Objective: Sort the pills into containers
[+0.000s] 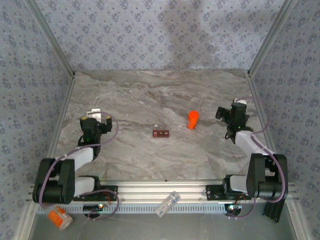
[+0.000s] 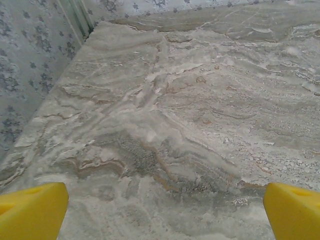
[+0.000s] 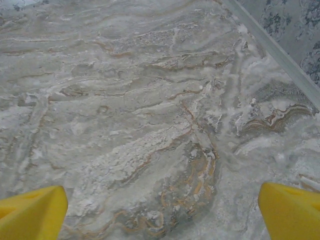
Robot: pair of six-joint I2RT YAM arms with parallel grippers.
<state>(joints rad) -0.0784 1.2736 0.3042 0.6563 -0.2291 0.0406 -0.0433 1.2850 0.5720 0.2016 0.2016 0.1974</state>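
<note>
L gripper (image 2: pixel 165 212) jaws wide apart, empty, over table (image 1: pixel 125 100) at left. R gripper (image 3: pixel 161 212) same, at right. Box (image 1: pixel 161 133) mid-table; orange bottle (image 1: pixel 193 120) near, to its right.

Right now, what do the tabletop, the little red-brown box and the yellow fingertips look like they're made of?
Tabletop: grey-beige veining, matte; marble or a printed stone-look laminate, cannot tell which. Red-brown box: opaque, likely plastic, though too small to be sure. Left fingertips and right fingertips: uniform yellow, smooth, matte; probably moulded plastic.
</note>
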